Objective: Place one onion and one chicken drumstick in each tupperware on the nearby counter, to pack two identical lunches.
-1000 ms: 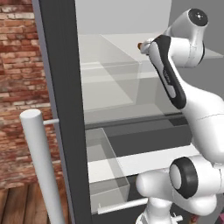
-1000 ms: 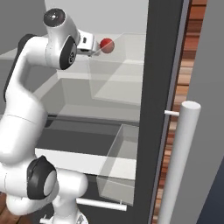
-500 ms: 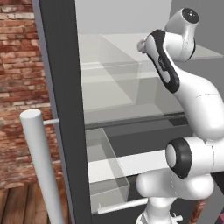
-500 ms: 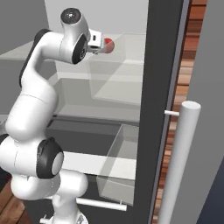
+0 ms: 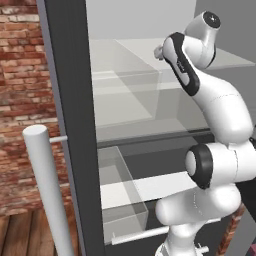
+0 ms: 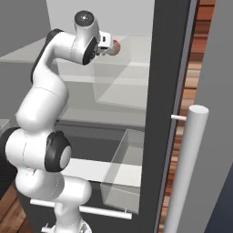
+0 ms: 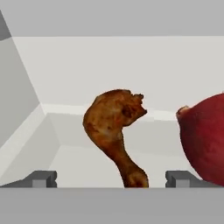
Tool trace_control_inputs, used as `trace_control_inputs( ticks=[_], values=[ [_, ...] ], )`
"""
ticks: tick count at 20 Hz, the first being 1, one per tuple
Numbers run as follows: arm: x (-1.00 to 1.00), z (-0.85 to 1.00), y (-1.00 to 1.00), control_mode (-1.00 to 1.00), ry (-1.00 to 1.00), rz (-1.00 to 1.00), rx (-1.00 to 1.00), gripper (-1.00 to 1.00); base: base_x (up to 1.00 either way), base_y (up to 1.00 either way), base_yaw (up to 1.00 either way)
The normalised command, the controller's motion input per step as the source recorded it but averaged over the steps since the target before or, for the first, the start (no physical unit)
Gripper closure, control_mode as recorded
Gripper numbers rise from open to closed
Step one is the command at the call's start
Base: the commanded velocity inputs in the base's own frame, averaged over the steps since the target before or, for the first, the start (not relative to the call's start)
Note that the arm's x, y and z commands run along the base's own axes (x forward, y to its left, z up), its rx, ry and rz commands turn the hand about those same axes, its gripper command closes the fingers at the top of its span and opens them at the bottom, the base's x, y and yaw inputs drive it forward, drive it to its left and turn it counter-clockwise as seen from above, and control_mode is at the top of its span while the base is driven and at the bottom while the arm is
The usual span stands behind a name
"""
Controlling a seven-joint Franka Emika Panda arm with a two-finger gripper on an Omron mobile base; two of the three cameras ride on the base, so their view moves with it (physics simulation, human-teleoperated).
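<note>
Drumstick [image 7: 114, 127] stands bone-end down between the spread fingertips [image 7: 40, 178] of the hand [image 7: 111, 179], on the clear fridge shelf [image 6: 119, 73]. Red onion [image 7: 204, 139] just beside it, at right.

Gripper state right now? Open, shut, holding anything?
Gripper: open, holding nothing. The chicken drumstick sits between the spread fingertips, bone end toward the hand; red onion beside it.
</note>
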Motion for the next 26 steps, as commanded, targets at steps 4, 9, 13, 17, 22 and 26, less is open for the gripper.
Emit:
trace_control_inputs(
  ticks=[4,9,13,17,22,26],
  values=[
    [0.38,-0.14,-0.01,-1.0,0.0,0.0,0.0,-1.0,0.0,0.0,0.0],
    [0.39,-0.15,0.0,-1.0,0.0,0.0,0.0,-1.0,0.0,0.0,0.0],
    [0.29,-0.3,0.0,-1.0,0.01,0.01,0.0,-1.0,0.0,0.0,0.0],
    [0.02,-0.65,0.0,-1.0,0.13,0.01,-0.03,-1.0,0.0,0.0,0.0],
    [0.0,-0.77,0.07,-1.0,0.08,0.0,-0.05,-1.0,0.0,0.0,0.0],
    [0.42,-0.52,0.12,-1.0,0.0,0.01,-0.01,-1.0,0.0,0.0,0.0]
  ],
)
